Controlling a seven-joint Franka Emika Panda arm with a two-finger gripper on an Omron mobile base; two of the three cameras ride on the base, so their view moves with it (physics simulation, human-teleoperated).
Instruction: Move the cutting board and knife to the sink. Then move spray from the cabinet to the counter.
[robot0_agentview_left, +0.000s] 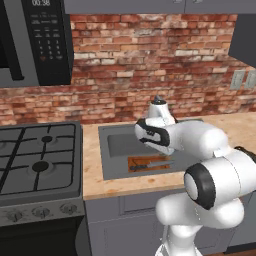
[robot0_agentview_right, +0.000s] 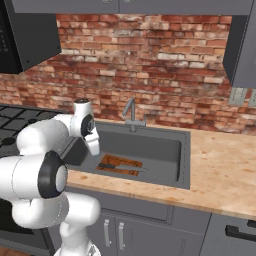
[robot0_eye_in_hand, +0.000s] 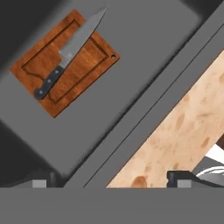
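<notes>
step: first half looks done; board flat on the sink floor, knife lying on it, blade tip jutting past the board's edge.
gripper: fingers spread wide, holding nothing, raised over the sink's front rim and well apart from board and knife.
remaining: spray to come out of the cabinet onto the counter; no spray visible yet.
next move: probably lifting clear of the basin, swinging or driving toward the cabinet at upper right, opening the door first if shut; door state not readable from here.
hand view: looks straight down; shows the board's groove, the knife's black handle toward one end, the basin wall and a strip of counter.
right base view: shows the faucet behind the basin, the cabinet's dark side and the long stretch of counter to the right.
left base view: shows the stove and microwave to the left of the sink; board in view below the arm.
</notes>
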